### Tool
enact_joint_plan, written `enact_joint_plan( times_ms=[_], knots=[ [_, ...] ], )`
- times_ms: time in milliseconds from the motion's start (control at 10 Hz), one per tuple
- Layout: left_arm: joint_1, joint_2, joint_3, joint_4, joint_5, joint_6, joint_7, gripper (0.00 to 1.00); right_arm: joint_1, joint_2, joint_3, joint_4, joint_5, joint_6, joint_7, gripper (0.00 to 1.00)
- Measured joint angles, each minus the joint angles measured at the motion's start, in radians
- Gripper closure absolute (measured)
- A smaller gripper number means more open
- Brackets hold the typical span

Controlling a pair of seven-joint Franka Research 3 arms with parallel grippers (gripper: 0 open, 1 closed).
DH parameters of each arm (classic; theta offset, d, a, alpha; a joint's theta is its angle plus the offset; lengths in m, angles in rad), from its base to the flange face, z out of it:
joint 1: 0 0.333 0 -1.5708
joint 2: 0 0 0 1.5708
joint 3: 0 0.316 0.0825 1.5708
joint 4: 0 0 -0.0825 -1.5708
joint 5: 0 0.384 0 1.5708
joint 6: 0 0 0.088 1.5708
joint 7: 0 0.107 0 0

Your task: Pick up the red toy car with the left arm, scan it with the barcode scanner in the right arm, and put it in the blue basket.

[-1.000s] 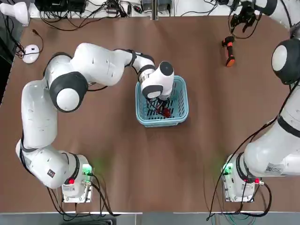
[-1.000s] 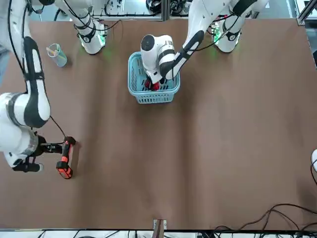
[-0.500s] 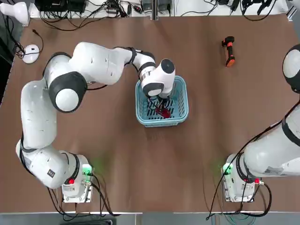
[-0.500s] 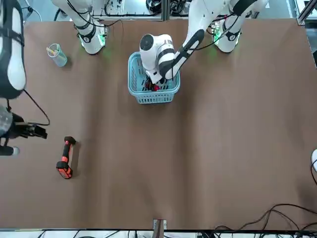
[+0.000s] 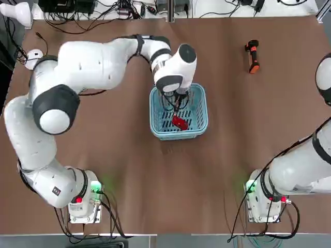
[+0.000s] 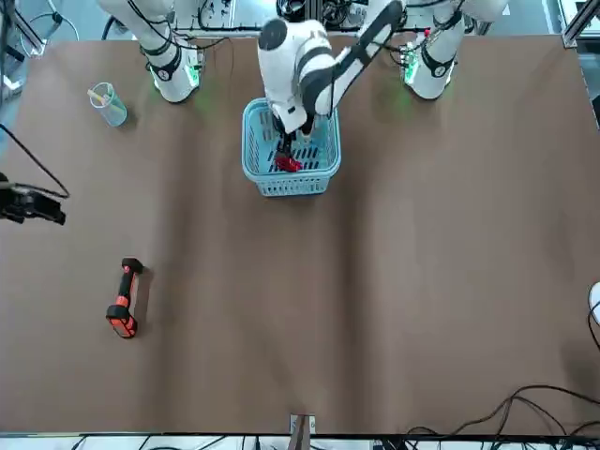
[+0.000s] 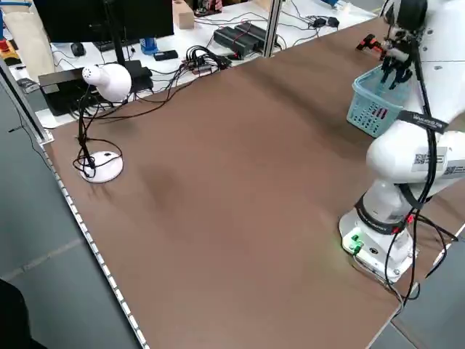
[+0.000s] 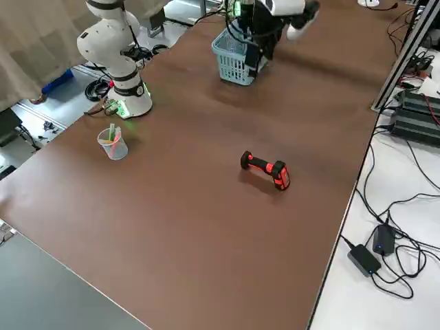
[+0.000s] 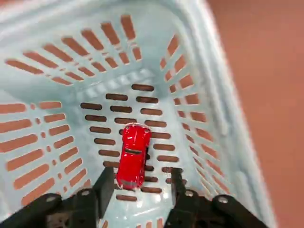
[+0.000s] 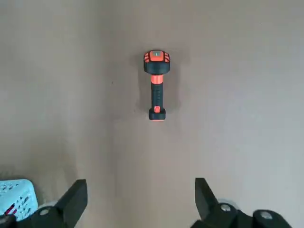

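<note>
Raised slightly since the earlier frame, the left black two-finger gripper [image 9: 137, 202] is seen with fingers apart above the glossy red toy car [image 9: 134, 156], lying lengthwise between them inside the light blue slotted plastic basket [image 5: 154, 121]

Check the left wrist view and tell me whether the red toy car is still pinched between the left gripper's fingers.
No, the red toy car lies on the slotted basket floor, beyond the open fingers.

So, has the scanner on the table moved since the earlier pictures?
No. The scanner was already at this spot half a second ago, still the same way off from the blue basket.
</note>
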Motion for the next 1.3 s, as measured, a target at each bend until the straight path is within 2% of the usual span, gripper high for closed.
enact_joint_plan(
  times_ms=[200,300,500,800,1100,1300],
  knots=[
    [0.017,-0.079,0.008,0.001,-0.005,-0.080,0.085,0.09,0.021,-0.040,0.002,0.000,0.000,-0.029,0.006,0.00],
    [0.051,-0.106,0.010,0.000,-0.005,-0.121,0.130,0.00,0.029,-0.056,0.002,0.000,0.000,-0.063,0.011,0.00],
    [0.164,-0.164,0.012,0.001,-0.005,-0.157,0.288,0.00,0.030,-0.104,0.001,-0.006,0.000,-0.132,0.012,0.00],
    [0.348,-0.261,0.012,0.010,-0.031,-0.158,0.602,0.00,0.032,-0.183,0.002,-0.073,0.000,-0.139,0.012,0.00],
    [0.438,-0.318,0.042,0.052,-0.105,-0.158,0.944,0.00,0.033,-0.206,0.002,-0.132,0.000,-0.129,0.012,0.00],
    [0.484,-0.361,0.111,0.067,-0.205,-0.159,1.208,0.00,0.033,-0.217,0.001,-0.194,0.000,-0.060,0.012,0.00]
  ],
)
